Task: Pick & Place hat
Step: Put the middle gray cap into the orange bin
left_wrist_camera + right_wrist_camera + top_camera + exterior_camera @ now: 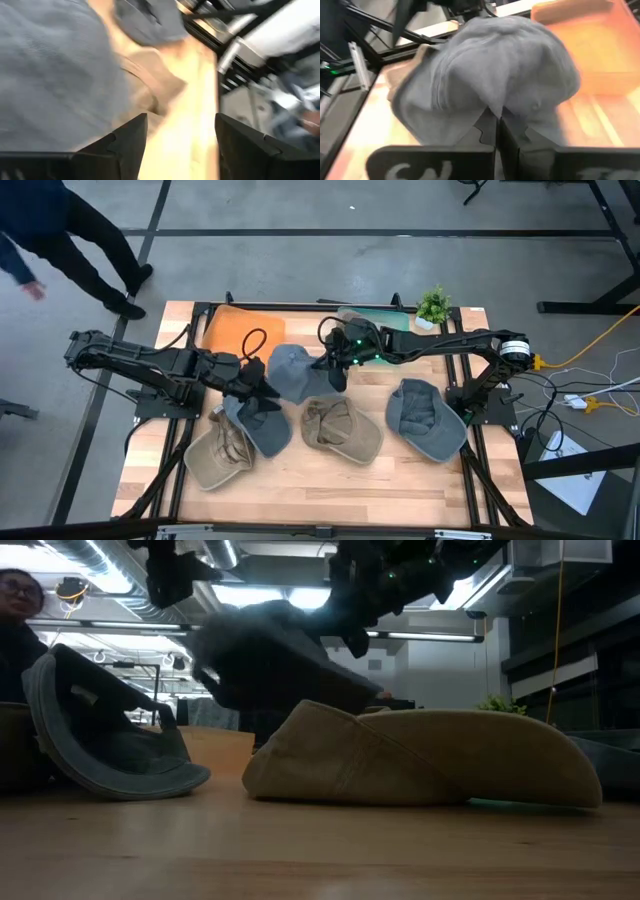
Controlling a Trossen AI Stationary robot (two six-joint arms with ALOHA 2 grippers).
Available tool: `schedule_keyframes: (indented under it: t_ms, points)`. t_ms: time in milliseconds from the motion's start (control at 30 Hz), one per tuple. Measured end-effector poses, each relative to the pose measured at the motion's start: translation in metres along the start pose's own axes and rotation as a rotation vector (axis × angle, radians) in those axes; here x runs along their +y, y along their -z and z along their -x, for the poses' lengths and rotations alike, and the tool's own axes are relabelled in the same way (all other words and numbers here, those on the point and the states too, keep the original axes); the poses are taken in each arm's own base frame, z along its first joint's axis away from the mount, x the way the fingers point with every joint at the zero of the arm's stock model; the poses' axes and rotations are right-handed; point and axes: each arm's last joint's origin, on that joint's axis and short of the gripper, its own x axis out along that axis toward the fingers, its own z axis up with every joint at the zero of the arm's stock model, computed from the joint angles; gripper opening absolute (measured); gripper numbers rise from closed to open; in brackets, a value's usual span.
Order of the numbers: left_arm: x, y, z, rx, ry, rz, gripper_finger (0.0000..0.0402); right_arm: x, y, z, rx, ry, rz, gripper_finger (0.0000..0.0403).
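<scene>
A grey hat (293,370) hangs over the middle of the table, with my right gripper (499,125) shut on it; in the high view that gripper (335,372) stands at the hat's right side. My left gripper (180,145) is open with nothing between its fingers. It stands just left of the hat (255,387), and grey cloth (55,75) fills the view beside one finger. In the low view the hat (270,660) shows dark and raised behind a tan hat (420,755). My right gripper pinches a fold of the grey hat's cloth at its near edge (492,107) between its two shut fingers. The fingers come from the table's right, slanting a little downward. The hat bulges out beyond the fingertips and is held up off the table; the tan hat hides its lowest part in the low view.
Other hats lie on the table: a grey one (262,425) and a tan one (220,455) at the near left, a tan one (340,428) in the middle, a grey one (428,418) at the right. An orange tray (235,330) and a small plant (432,305) stand at the back. A person (60,240) walks beyond the far left corner.
</scene>
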Motion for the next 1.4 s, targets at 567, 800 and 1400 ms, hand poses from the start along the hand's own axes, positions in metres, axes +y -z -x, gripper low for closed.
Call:
schedule_keyframes:
  t_ms: [567,800,1400]
  points:
    - [0.029,-0.006,0.004,-0.191,-0.301,0.609,0.0227,0.018,0.010,-0.004,0.069,0.090,0.165,0.0005]
    - [0.043,-0.032,0.008,-0.329,-0.225,0.636,0.0237,0.026,0.013,-0.006,0.095,0.097,0.226,0.0005]
    - [0.087,-0.047,-0.034,-0.030,-0.069,0.784,0.0235,0.028,0.013,-0.006,0.092,0.091,0.259,0.0005]
